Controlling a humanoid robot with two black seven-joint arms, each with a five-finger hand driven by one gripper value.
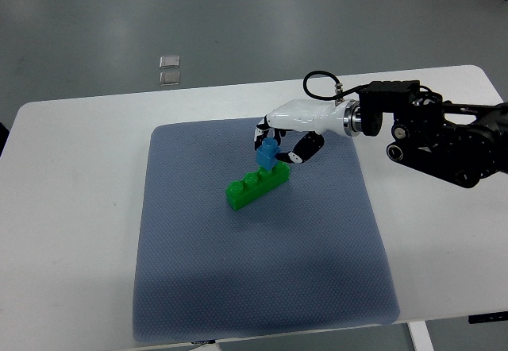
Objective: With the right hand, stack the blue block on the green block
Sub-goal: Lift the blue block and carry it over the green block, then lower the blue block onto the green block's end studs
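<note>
Right hand holding a small blue block at the green brick on a padded tabletop

The white rectangular tabletop (71, 208) is carrying a grey-blue textured mat (262, 271); the black right arm is reaching in from the right edge, its white-shelled right hand (279, 146) is curling its fingers (305, 151) around the small blue plastic block (267, 155), which is sitting just above the rear end of the long green studded plastic brick (255, 186) lying diagonally near the mat's centre; contact between the two is unclear.
</note>
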